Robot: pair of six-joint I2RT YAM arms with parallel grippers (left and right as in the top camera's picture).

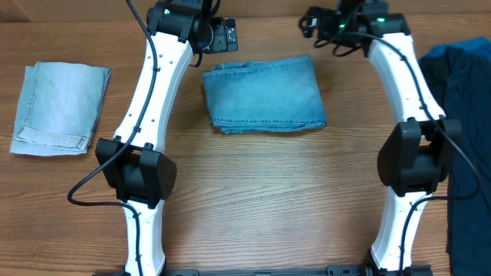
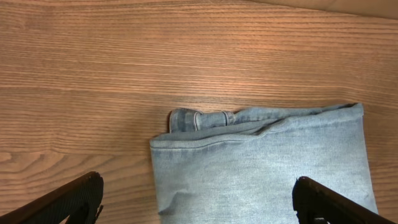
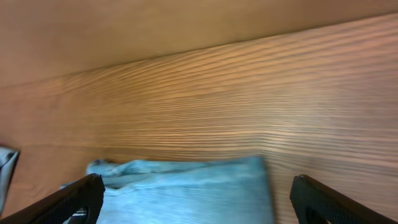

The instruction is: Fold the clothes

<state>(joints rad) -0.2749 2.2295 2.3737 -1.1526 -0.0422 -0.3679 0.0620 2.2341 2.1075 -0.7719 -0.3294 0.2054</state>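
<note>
- Light-blue jeans (image 1: 265, 94) are laid folded in a neat rectangle on the wooden desk (image 1: 268, 199), at centre twd. the far edge, between the two arms.
- In the left wrist view, the jeans (image 2: 261, 174) are seen from close. A stitched edge runs across the top, and a small seam part sticks out at the upper-left corner.
- Left fingers (image 2: 65, 200) are spread wide, one at each lower corner of the view. Nothing is gripped and no cloth is pinched.
- Right fingers (image 3: 68, 199) are spread wide as well, w/ nothing held. This view is blurred. The jeans (image 3: 186, 183) are seen low in it, flat on the desk.
- From overhead, the left arm (image 1: 153, 92) ends near the far-left corner of the jeans, and the right arm (image 1: 406, 84) ends near the far-right corner.
- A paler denim piece (image 1: 60, 109) is placed folded at the left side of the desk, well apart from the jeans.
- A dark navy garment (image 1: 468, 130) is heaped unfolded at the right edge, partly covered by the right arm.
</note>
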